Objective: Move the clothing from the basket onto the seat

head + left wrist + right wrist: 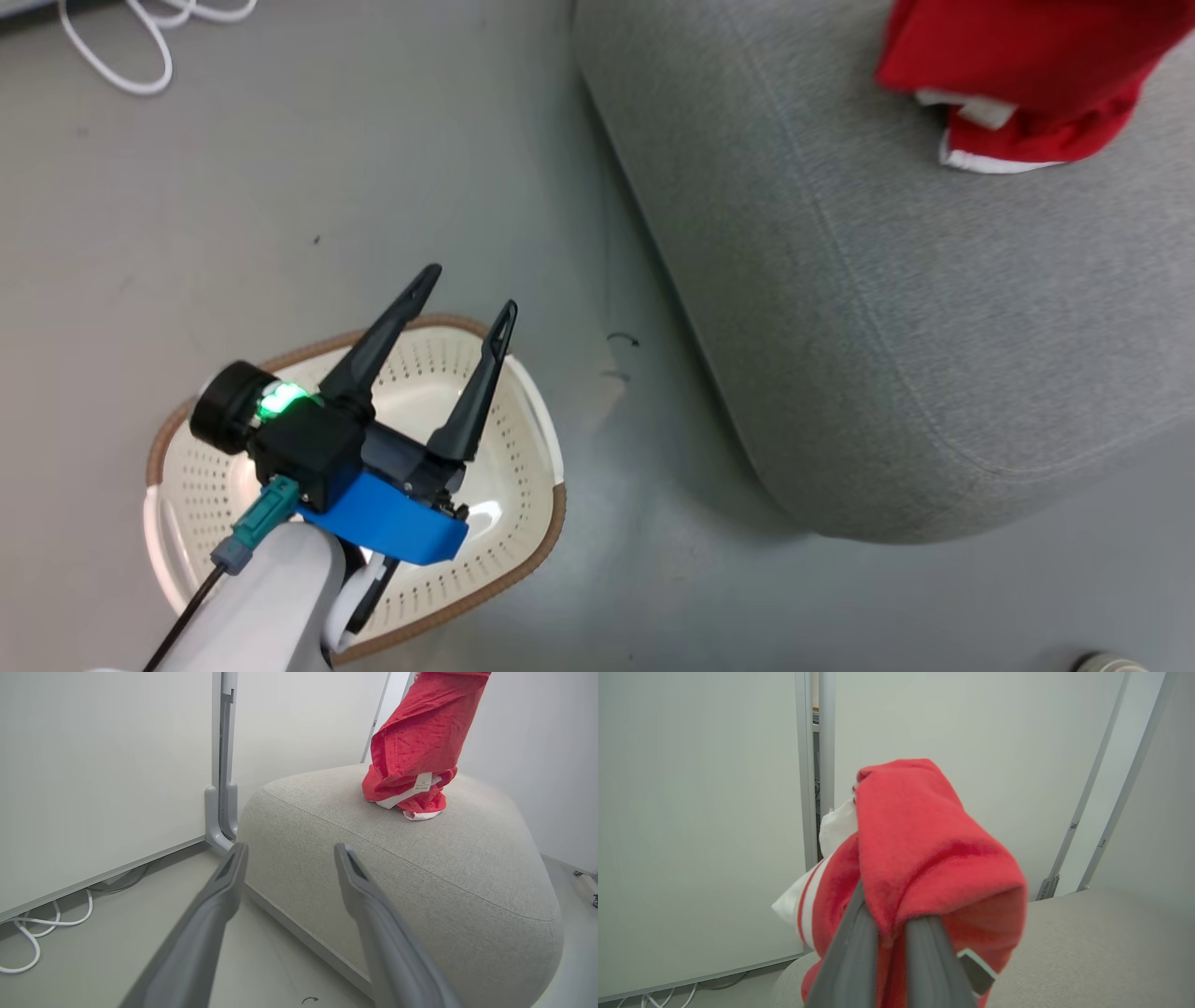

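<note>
One soft red clothing [1018,65] bundle, white trim, upper right, pinched by right gripper [893,905], hem touching one rounded grey woven seat [887,308]. One oval perforated basket [546,523] lower left; left gripper [470,289] spread over it.

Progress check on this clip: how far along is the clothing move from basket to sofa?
Done: the basket shows no clothing where its floor is visible, and the left gripper hangs open over it. In hand: the right gripper is shut on the red clothing, whose lower end rests on the seat. Left: letting go so it lies fully on the seat.
</note>
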`<state>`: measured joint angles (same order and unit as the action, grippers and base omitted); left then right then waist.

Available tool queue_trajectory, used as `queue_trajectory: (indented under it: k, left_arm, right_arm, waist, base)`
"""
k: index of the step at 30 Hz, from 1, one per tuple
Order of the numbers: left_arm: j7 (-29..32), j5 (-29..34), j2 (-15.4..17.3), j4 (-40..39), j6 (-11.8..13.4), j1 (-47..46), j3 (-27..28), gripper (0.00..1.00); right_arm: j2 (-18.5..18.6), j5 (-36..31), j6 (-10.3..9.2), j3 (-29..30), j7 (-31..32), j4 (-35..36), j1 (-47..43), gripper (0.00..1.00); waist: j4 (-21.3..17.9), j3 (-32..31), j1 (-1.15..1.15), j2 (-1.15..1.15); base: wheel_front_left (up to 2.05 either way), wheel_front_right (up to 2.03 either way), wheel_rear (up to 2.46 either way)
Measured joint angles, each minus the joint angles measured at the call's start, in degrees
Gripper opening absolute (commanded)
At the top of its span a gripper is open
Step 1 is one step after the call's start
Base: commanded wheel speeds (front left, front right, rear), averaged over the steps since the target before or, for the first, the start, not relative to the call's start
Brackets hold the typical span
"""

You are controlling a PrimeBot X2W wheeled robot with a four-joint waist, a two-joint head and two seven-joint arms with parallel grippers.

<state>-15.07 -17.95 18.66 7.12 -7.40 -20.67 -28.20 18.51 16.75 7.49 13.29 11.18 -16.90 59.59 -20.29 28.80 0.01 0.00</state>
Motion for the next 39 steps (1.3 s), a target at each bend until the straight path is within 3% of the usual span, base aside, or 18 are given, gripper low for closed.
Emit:
queue_trajectory:
  k: [9,19,20,21,22,30,39]
  left_arm:
    - [0.0,1.54,2.2,-4.49,0.01,-1.55,1.18,1.0]
    - [0.0,1.85,2.88,-6.33,0.23,-1.63,1.4,1.0]
    - [0.0,1.82,2.85,-6.26,0.23,-1.63,1.35,1.0]
    - [0.0,1.8,2.79,-6.22,0.23,-1.65,1.33,1.0]
    - [0.0,1.78,2.69,-6.16,0.23,-1.66,1.31,1.0]
    - [0.0,0.89,0.94,-4.54,0.23,-1.7,1.18,1.0]
    - [0.0,-0.65,-2.75,-1.6,0.21,0.01,2.24,1.0]
  right_arm:
    - [4.99,-1.68,-0.01,9.43,0.09,-3.9,3.86,0.0]
    - [3.43,-6.3,-0.01,14.93,-2.96,-18.31,-2.41,0.0]
    - [3.43,-7.17,-0.01,14.8,-3.32,-19.54,-2.86,0.16]
    - [3.43,-7.39,-0.01,14.89,-3.94,-20.7,-3.2,0.42]
    - [3.39,-7.57,-0.01,14.91,-4.47,-21.73,-3.34,1.0]
    - [3.26,-7.45,-0.01,13.54,-6.89,-27.78,-4.16,1.0]
    - [4.28,-7.65,-0.01,7.82,-8.24,-28.44,-9.85,1.0]
  waist:
    - [3.3,7.49,0.0,0.0]
    - [6.39,11.44,0.0,0.0]
    - [6.53,11.29,0.0,0.0]
    - [6.67,11.07,0.0,0.0]
    - [6.78,10.83,0.0,0.0]
    - [7.6,7.66,0.0,0.0]
    - [9.47,0.31,-0.01,0.0]
  base:
    - [0.0,0.0,0.0]
    - [0.0,0.0,0.0]
    - [0.0,0.0,0.0]
    - [0.0,0.0,0.0]
    - [0.0,0.0,0.0]
    - [0.0,0.0,0.0]
    - [0.0,0.0,0.0]
